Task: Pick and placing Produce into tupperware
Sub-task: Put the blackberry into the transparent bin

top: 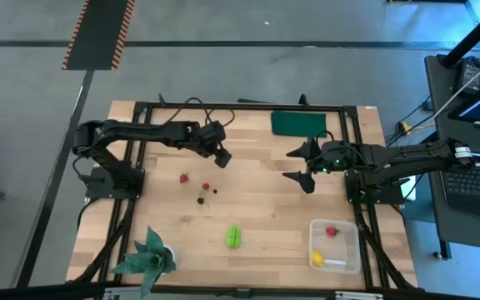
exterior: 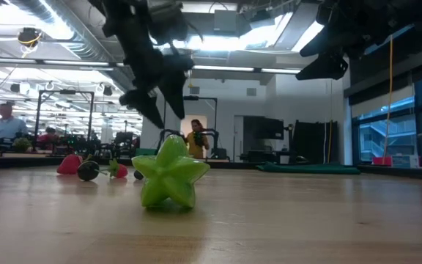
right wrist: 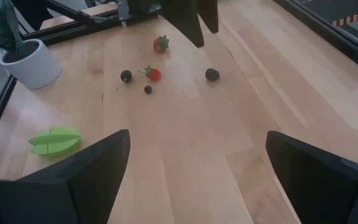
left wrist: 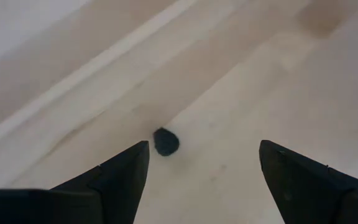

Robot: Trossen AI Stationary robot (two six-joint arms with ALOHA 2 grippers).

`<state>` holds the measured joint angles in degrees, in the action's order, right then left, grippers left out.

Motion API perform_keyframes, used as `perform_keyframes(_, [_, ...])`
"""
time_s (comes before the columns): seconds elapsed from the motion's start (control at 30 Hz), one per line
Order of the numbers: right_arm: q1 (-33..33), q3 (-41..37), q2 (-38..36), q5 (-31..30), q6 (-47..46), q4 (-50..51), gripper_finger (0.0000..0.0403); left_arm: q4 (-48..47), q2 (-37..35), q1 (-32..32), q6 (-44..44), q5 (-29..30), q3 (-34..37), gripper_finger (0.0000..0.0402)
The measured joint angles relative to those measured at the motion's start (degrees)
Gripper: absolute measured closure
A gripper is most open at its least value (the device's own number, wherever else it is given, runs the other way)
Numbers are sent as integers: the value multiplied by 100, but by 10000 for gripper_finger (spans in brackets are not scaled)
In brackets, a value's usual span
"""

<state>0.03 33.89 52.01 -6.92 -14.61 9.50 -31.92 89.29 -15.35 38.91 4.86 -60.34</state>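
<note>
The left end effector (left wrist: 204, 168) hangs with fingers spread above a dark berry (left wrist: 165, 142) near the tabletop (top: 257, 208) middle. The right end effector (top: 305, 165), also spread and empty, hovers toward the far right. The tupperware (top: 335, 246) sits at the near right corner (a red berry (top: 332, 231) and yellow piece (top: 317, 259) inside); the green ridged piece (top: 234, 236) lies beside it.

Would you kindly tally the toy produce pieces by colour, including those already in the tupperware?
Red pieces: 3 (one in the tupperware)
Dark berries: 3
Green piece: 1
Yellow piece: 1
Total: 8
</note>
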Motion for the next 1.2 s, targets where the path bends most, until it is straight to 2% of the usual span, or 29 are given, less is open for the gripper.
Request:
perform_keyframes(0.23, [0, 0, 0, 0, -6, -79, 26, 25, 508, 0, 439, 149, 0, 113])
perform_keyframes(0.77, [0, 0, 0, 0, -28, -78, 26, 285, 1351, -8, 448, 145, 2, 113])
perform_keyframes(1.2, [0, 0, 0, 0, -19, -76, 26, 297, 1369, -55, 449, 216, 4, 123])
